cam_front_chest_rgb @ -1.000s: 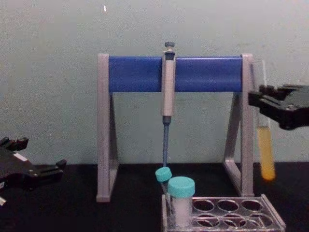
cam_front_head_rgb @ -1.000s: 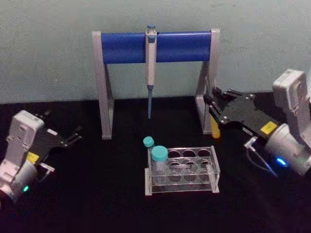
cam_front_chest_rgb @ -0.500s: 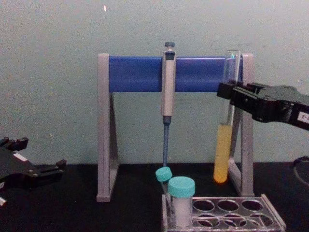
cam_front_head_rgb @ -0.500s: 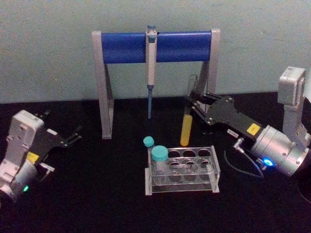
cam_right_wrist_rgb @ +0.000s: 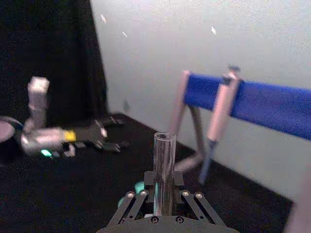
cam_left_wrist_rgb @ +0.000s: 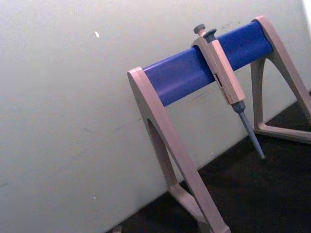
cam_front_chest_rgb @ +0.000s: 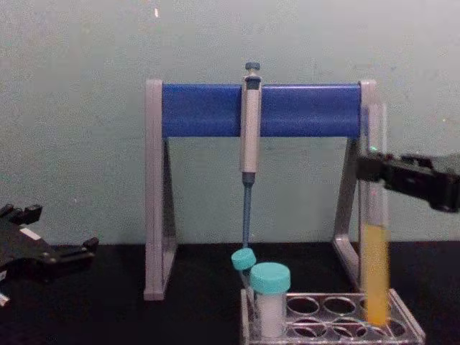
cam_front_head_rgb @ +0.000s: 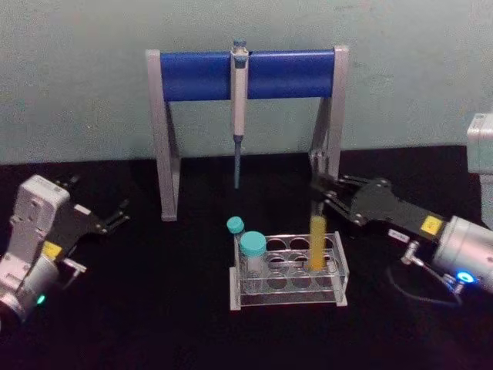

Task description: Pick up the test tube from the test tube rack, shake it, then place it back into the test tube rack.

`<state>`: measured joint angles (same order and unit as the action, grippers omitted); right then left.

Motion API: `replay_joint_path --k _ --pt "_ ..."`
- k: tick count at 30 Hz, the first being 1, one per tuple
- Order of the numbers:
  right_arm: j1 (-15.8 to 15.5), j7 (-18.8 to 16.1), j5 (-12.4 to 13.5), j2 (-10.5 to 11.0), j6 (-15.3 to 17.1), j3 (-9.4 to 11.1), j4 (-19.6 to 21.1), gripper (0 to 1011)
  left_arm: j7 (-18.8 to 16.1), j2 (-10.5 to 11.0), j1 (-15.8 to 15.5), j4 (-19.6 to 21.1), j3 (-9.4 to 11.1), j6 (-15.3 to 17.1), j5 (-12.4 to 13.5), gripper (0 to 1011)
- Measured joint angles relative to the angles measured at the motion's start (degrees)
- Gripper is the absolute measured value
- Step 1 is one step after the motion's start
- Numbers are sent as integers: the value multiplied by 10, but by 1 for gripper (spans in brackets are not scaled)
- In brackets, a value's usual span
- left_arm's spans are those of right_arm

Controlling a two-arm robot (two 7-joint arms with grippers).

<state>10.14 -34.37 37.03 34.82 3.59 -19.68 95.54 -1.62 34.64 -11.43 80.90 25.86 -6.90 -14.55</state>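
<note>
The test tube (cam_front_head_rgb: 316,240), clear glass with yellow liquid in its lower part, is held upright with its lower end in the air over the right end of the test tube rack (cam_front_head_rgb: 341,271). My right gripper (cam_front_head_rgb: 319,190) is shut on the tube's upper part, reaching in from the right. In the chest view the test tube (cam_front_chest_rgb: 375,277) hangs over the rack (cam_front_chest_rgb: 411,328) below the right gripper (cam_front_chest_rgb: 371,169). The right wrist view shows the test tube's open mouth (cam_right_wrist_rgb: 164,167) rising from the right gripper (cam_right_wrist_rgb: 163,195). My left gripper (cam_front_head_rgb: 98,206) rests open at the far left.
A grey-and-blue pipette stand (cam_front_head_rgb: 192,75) holding a pipette (cam_front_head_rgb: 239,108) stands behind the rack. A teal-capped white vial (cam_front_head_rgb: 252,252) and a thin teal-capped tube (cam_front_head_rgb: 235,226) sit at the rack's left end. Black table lies all around.
My right gripper carried the test tube from the right side by the stand, swung it left over the rack, and kept it moving in the air. The left arm stayed still.
</note>
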Motion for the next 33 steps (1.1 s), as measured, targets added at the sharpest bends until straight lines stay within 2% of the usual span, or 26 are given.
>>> replay_joint_path --k 1,3,8,11,15,16,18,26,30,33 --pt "-7 16 -6 11 7 2 9 229 0 0 0 0 0 0 0 1001" --pt "-13 33 -12 18 11 5 16 229 0 0 0 0 0 0 0 1001" --pt "-20 82 -42 27 13 15 24 229 0 0 0 0 0 0 0 1001" --pt "-17 100 -62 24 13 17 24 229 0 0 0 0 0 0 0 1001" --pt "-3 126 -99 10 9 15 16 229 0 0 0 0 0 0 0 1001" --pt "-3 126 -99 10 9 15 16 229 0 0 0 0 0 0 0 1001" --pt "7 137 -119 -4 4 12 6 229 0 0 0 0 0 0 0 1001" --pt "31 147 -151 -41 -29 5 -28 229 0 0 0 0 0 0 0 1001" --pt "44 128 -150 -60 -52 3 -48 229 0 0 0 0 0 0 0 1001" --pt "52 102 -136 -74 -67 3 -62 229 0 0 0 0 0 0 0 1001"
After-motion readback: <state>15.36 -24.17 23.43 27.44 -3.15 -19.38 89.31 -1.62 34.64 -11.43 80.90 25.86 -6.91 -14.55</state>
